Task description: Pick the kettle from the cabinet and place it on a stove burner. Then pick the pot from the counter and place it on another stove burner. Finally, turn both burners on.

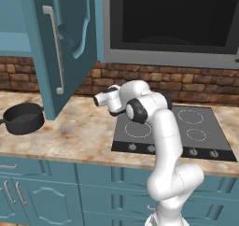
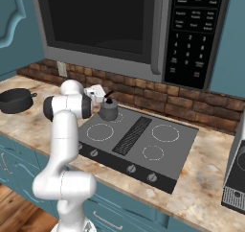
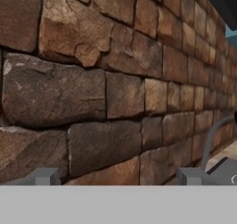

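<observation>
Well, the small dark-grey spouted kettle with a thin arched handle (image 2: 108,109) now sits on the rear-left white-ringed burner of the flat dark cooktop (image 2: 158,174), so the first placement looks done. The white arm's jaws (image 2: 102,95) stand wide apart and grip nothing, hanging just beside the kettle, on its side towards the pot and slightly above it, pointing at the brown brick wall (image 3: 92,79), which lies close ahead of them.

Next up, by my reckoning, is the wide, low dark-grey pot with loop handles (image 1: 23,118), resting well off to the side of the jaws on the beige marbled stone tabletop (image 1: 79,131). Reaching it calls for backing away from the bricks, then swinging across.

Between jaws and pot hangs the open teal panelled cabinet door with its long silver bar handle (image 1: 63,47), its lower edge low over the tabletop; that looks the tightest spot. The remaining burner rings lie bare.
</observation>
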